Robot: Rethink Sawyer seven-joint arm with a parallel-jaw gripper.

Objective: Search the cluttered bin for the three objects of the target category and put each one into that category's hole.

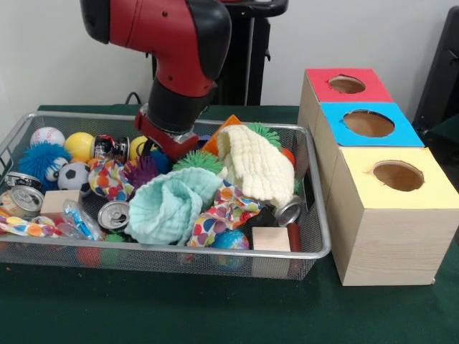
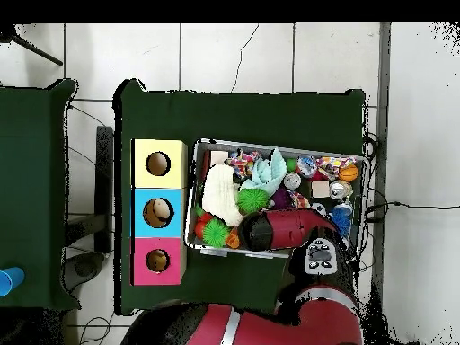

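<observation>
The wire bin [image 1: 320, 247] is packed with mixed items. Among them are a cream cloth [image 1: 258, 166], a mint cloth [image 1: 168, 206], a polka-dot cloth [image 1: 228, 213] and drink cans [image 1: 113, 213] [image 1: 290, 212]. There are also a soccer ball [image 1: 73, 175], a yellow ball [image 1: 79, 145], a green spiky ball [image 1: 198, 161] and wooden blocks [image 1: 271, 239] [image 1: 59, 201]. My gripper [image 1: 166, 140] is lowered into the bin's back middle, between the purple spiky ball [image 1: 141, 170] and the cream cloth. Its tips are buried behind the clutter. From overhead, the arm [image 2: 289, 229] covers it.
Three wooden boxes stand beside the bin, each with a round hole on top: red [image 1: 347, 84], blue [image 1: 368, 123] and yellow [image 1: 398, 175]. Overhead they line up along the bin's left side [image 2: 158, 212]. Green cloth covers the table [image 1: 215, 308].
</observation>
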